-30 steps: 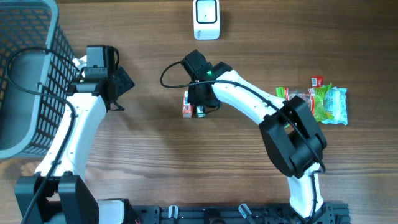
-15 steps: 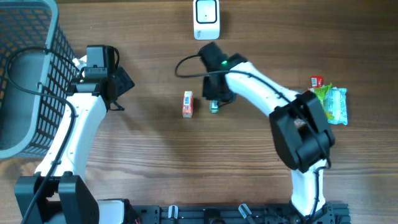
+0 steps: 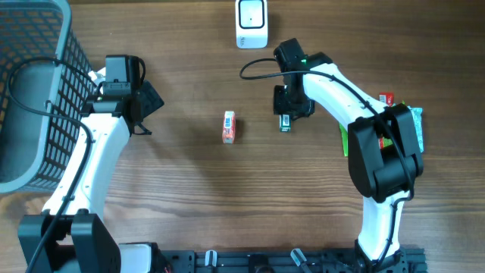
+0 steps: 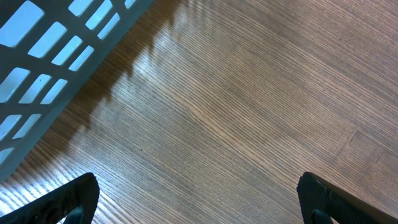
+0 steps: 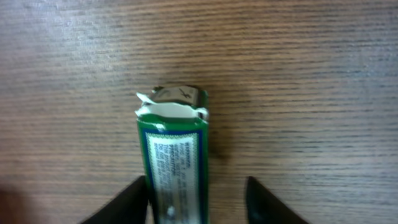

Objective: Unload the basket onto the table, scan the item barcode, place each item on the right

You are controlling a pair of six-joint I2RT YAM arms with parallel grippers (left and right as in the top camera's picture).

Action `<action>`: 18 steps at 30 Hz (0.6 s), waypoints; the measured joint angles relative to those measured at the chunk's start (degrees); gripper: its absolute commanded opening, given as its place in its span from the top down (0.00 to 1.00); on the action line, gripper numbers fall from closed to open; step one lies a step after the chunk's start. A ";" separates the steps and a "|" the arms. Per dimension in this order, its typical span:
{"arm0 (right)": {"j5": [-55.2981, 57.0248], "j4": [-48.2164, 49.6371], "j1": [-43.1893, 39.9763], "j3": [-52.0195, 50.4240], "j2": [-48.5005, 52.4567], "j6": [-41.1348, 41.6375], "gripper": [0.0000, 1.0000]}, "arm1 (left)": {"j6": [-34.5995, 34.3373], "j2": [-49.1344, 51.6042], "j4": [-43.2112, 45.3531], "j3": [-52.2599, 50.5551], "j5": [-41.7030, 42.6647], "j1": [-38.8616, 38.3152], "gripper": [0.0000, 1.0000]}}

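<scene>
The right gripper [image 3: 286, 120] is sitting further right than a second ago, taking the green pack [image 3: 285, 127] away from the orange box [image 3: 229, 127], which is lying alone on the tabletop [image 3: 189, 197]; the white scanner [image 3: 251, 23] is standing nearby. From the left wrist, the left gripper [image 4: 196, 193] is hanging spread wide beside the basket [image 4: 50, 50]. From the right wrist, the pack is touching one finger [image 5: 127, 199] with a gap to the other, so the gripper is seemingly parted rather than pinching.

The left arm [image 3: 95, 159] lies along the frame's left side, left gripper [image 3: 154, 108] spread wide, pointing right. The right arm [image 3: 341, 83] arcs to upper centre, right gripper [image 3: 286, 120] aimed down, jaws partly apart.
</scene>
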 measured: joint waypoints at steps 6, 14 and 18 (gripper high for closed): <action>-2.58 -1.84 -0.11 1.16 -0.90 -4.33 0.36 | 0.00 0.00 0.00 0.00 0.00 0.00 0.00; -4.55 -4.72 -1.16 2.08 -8.92 -7.23 0.20 | 0.00 0.00 0.00 0.00 0.02 0.00 0.00; -4.52 -6.40 -2.16 2.05 -9.14 -7.56 0.20 | 0.00 0.00 0.00 0.00 0.02 0.00 0.00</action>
